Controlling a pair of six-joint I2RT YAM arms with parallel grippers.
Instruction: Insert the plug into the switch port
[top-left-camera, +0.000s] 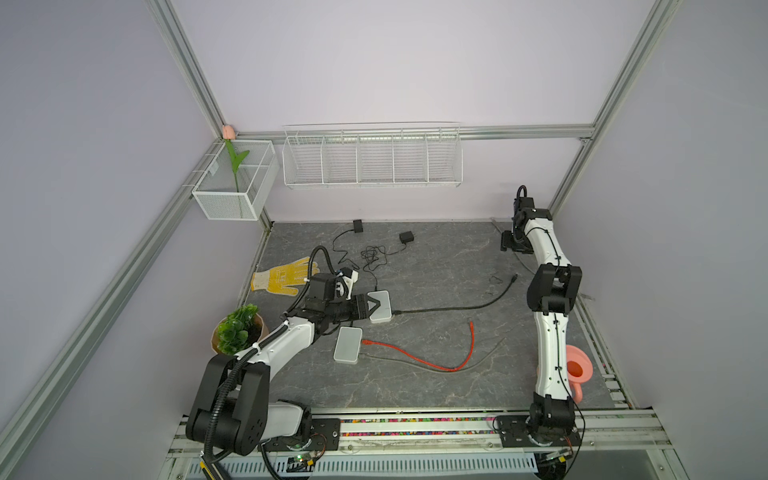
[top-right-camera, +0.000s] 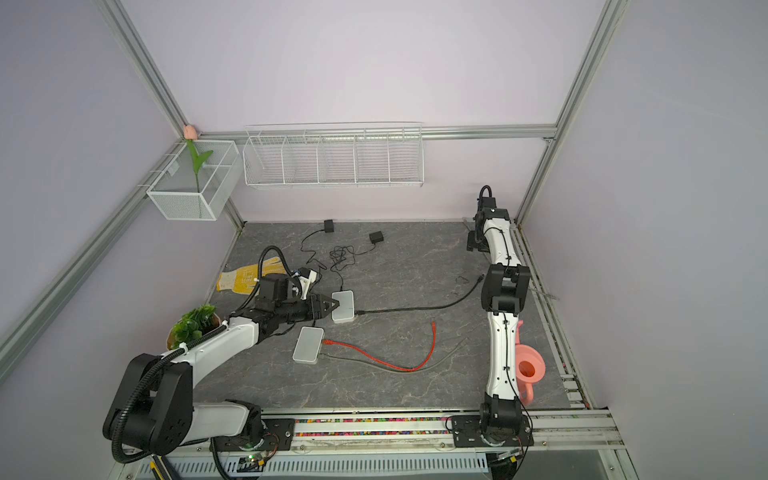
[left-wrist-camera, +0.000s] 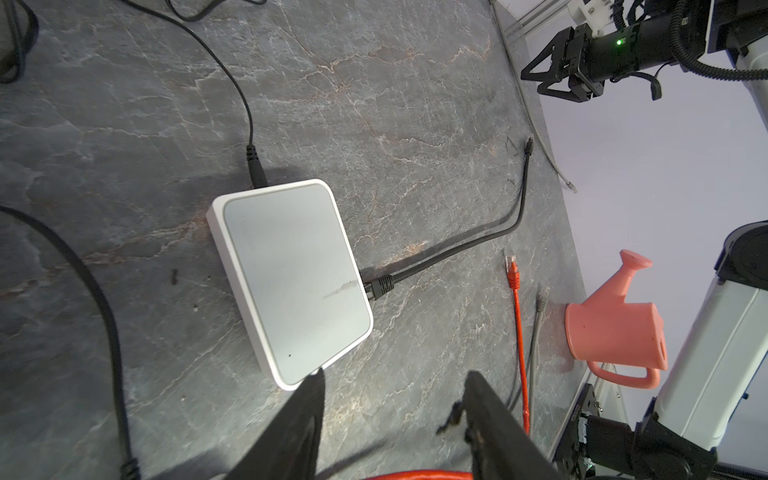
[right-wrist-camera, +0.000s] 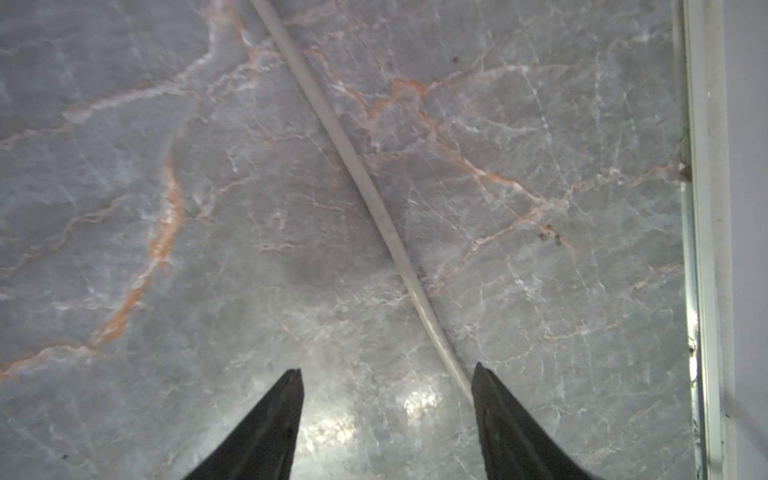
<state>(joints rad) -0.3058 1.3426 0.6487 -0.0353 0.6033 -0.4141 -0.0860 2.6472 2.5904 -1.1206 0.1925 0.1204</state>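
Left claw (left-wrist-camera: 395, 374): spread, pinching nothing; one fingertip (left-wrist-camera: 305, 415) at the switch's corner.
Right claw (right-wrist-camera: 386, 368): spread, over the table's far right corner; a pale cable (right-wrist-camera: 359, 174) runs past one finger.
Surface: grey marbled table (top-left-camera: 415, 395) with rusty veins.
Room: lilac walls (top-left-camera: 374, 62), aluminium frame (top-left-camera: 519, 132), wire baskets (top-left-camera: 372, 160) on the back rail.
Switch (left-wrist-camera: 291, 278): white, flat on the table.
Plug (left-wrist-camera: 380, 286): black, seated in the switch's side port, across the switch from the left claw.
Glove (top-left-camera: 286, 278): yellow, print too small to read.
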